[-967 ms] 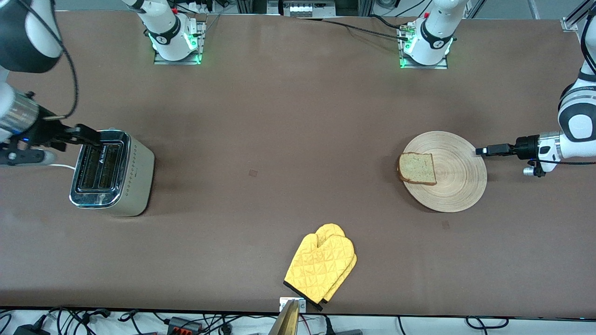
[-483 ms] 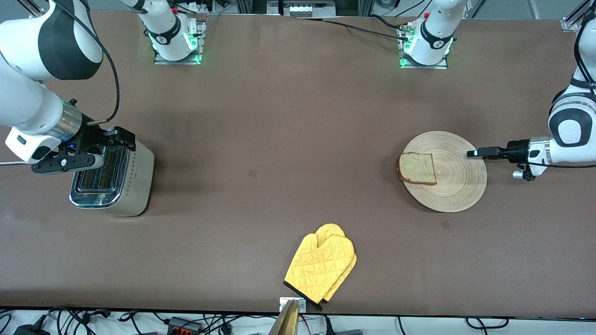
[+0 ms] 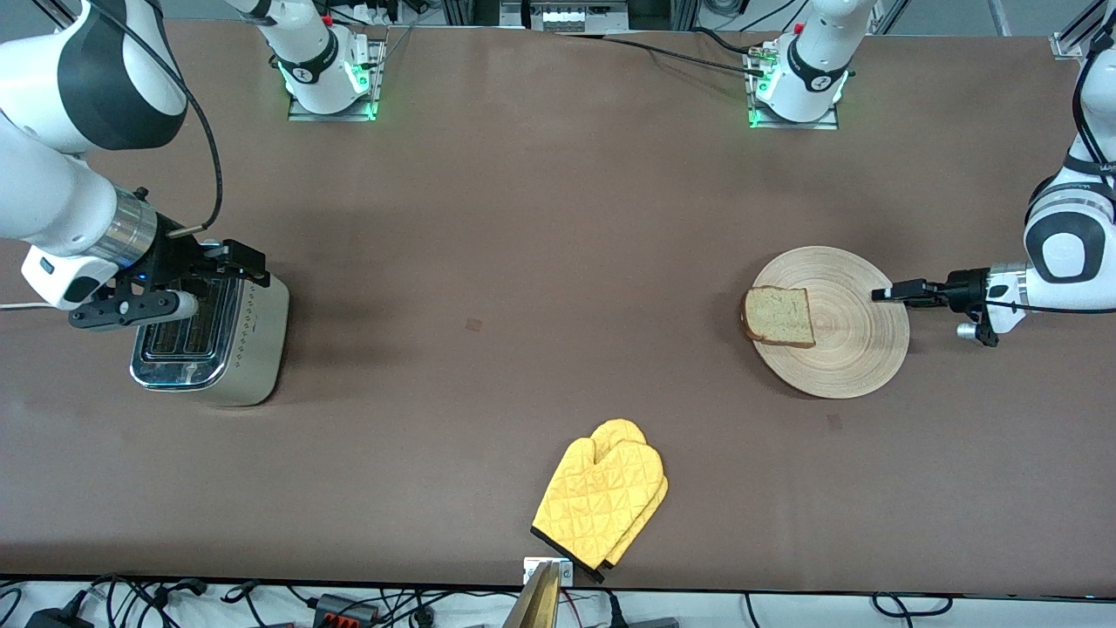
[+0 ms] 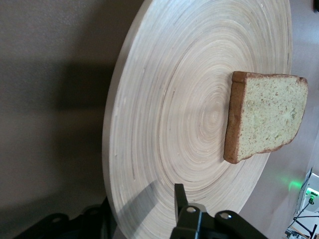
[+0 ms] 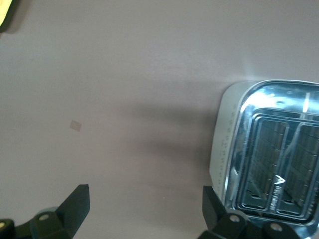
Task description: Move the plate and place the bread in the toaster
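Note:
The round light-wood plate lies toward the left arm's end of the table. The bread lies flat on it, at the rim toward the right arm's end. My left gripper straddles the plate's rim at the edge away from the bread. One finger hovers just over the wood and the other sits under the rim; the jaws are narrowed but open. The toaster stands at the right arm's end with both slots empty. My right gripper hangs open over its farther end.
A yellow oven mitt lies near the table's front edge, midway along it. The toaster's white cord runs off the table's end. Bare brown tabletop spans between toaster and plate.
The right arm swung in from the table's end, carrying its open gripper over the toaster. The left gripper slid onto the plate's rim, narrowing its jaws, and the plate shifted slightly.

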Robot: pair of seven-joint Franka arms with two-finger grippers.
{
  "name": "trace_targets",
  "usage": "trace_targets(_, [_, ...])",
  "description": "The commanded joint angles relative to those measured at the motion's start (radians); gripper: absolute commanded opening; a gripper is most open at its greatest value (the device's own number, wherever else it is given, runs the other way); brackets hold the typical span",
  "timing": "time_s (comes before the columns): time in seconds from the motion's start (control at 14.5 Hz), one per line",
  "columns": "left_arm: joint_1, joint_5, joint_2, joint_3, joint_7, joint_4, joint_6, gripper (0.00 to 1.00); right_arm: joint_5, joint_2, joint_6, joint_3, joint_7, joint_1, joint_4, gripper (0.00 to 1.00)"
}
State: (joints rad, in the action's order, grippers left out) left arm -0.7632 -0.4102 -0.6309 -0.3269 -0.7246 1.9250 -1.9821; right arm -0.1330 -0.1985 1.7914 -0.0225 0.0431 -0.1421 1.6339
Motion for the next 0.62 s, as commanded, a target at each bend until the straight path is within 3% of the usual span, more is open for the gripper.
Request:
trace_targets(0.0, [0.002, -0.018, -0.013, -0.003, -0.030, -0.032, 0.026, 0.11, -0.007, -0.009, 0.006, -0.004, -0.002, -0.036, -0.016, 1.00])
trace_targets(0.35, [0.030, -0.027, -0.016, -0.036, -0.029, -0.057, 0.089, 0.01, -0.002, -0.013, 0.029, -0.008, -0.003, -0.028, -0.008, 1.00])
trace_targets(0.55, [0.034, -0.152, -0.053, -0.058, -0.026, -0.078, 0.202, 0.01, 0.003, -0.012, 0.037, -0.008, -0.003, -0.036, -0.008, 1.00])
